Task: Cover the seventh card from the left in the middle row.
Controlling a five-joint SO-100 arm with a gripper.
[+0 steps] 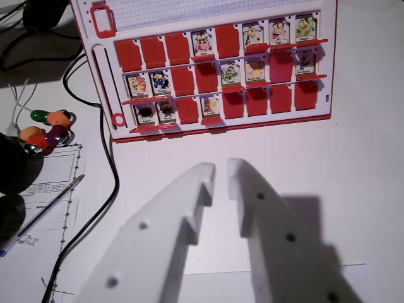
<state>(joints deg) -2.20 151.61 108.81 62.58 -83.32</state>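
A red flip-card game board (101, 69) lies on the white table at the top of the wrist view, with three rows of card slots. In the middle row, picture cards stand face-up at slots one (136, 85), two (160, 82), five (230, 72), six (255, 69) and eight (305, 62). The seventh slot (281, 67) shows only a plain red panel. My gripper (221, 169) hovers over bare table below the board. Its white fingers (189, 208) are slightly apart with nothing between them.
A black cable (108, 164) snakes down the left side of the board. Further left are a printed sheet (50, 183) with a pen (47, 205) on it, a cluster of coloured beads (47, 129) and a dark object (9, 170) at the edge.
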